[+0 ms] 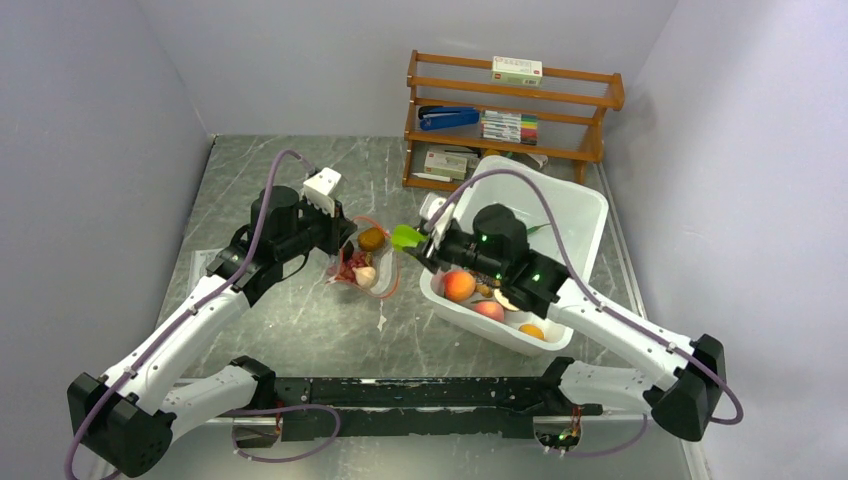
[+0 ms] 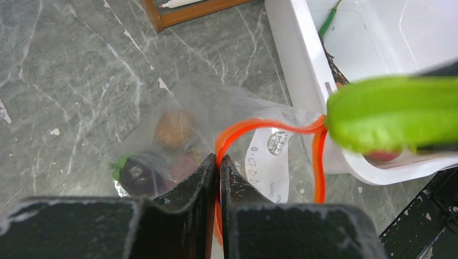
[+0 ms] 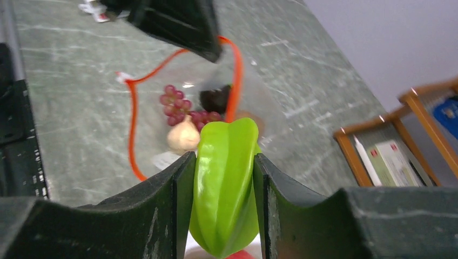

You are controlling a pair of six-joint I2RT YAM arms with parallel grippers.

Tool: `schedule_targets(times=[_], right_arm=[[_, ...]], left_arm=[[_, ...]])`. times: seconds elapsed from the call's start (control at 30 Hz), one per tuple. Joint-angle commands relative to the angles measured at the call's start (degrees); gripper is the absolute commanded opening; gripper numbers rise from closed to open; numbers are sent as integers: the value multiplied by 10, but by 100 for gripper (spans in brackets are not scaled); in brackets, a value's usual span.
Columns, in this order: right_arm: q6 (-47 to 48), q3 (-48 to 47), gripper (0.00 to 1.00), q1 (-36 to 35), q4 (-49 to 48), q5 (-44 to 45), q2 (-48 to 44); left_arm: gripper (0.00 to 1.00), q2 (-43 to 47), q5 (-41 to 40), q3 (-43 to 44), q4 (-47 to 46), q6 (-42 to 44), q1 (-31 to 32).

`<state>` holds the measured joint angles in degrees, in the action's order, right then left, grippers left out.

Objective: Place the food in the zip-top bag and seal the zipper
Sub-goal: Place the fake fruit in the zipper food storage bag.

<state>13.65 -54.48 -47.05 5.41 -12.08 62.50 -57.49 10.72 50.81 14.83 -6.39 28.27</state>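
The clear zip-top bag (image 1: 366,268) lies open on the table between the arms. My left gripper (image 2: 218,158) is shut on its red-orange zipper (image 2: 254,125) and holds the mouth up. Inside are a red grape bunch (image 3: 175,102), a pale bulb (image 3: 183,136), a brown round piece (image 2: 174,128) and a dark fruit (image 2: 137,172). My right gripper (image 3: 224,156) is shut on a green pod (image 3: 227,183). In the top view the green pod (image 1: 407,236) hangs just right of the bag's mouth, above its rim.
A white bin (image 1: 585,210) with several more toy fruits stands right of the bag, under my right arm. Behind it a wooden rack (image 1: 600,95) holds boxes, pens and a blue stapler. Grey walls close in the left, back and right.
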Motion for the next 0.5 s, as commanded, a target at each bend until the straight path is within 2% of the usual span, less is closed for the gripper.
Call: schedule_targets(times=[0.0, 0.13, 0.47], right_arm=[[36, 25, 42, -59, -75, 27, 4], [40, -5, 40, -87, -61, 22, 41], [50, -7, 40, -128, -142, 59, 126]], left_arm=[[7, -1, -2, 0, -11, 5, -3], [7, 3, -1, -5, -17, 1, -3], [7, -1, 8, -2, -16, 2, -4]])
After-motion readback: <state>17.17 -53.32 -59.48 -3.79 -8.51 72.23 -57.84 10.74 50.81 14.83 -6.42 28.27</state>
